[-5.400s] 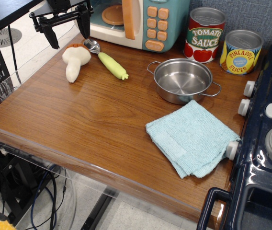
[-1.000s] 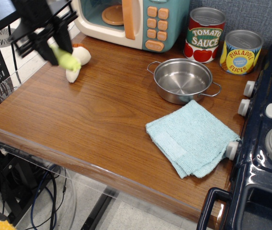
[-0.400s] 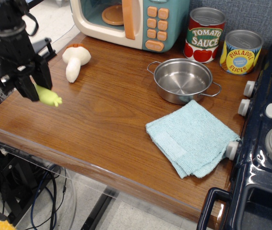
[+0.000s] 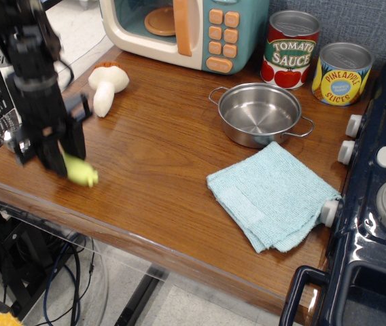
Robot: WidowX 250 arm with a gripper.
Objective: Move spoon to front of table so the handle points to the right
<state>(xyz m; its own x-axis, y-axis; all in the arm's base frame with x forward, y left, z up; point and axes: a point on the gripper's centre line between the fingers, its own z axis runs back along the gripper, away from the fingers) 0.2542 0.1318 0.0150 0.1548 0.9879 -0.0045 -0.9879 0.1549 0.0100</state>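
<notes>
The spoon hangs low over the counter near its front-left corner, its yellow-green handle jutting down and to the right from the black claw, which is closed around it; the bowl is hidden. Farther back along the left edge lies a white mushroom toy, with a steel pot and a folded blue cloth well apart toward the right side.

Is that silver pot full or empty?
Empty: the pot stands upright on the table, and its bare shiny bottom shows.
</notes>
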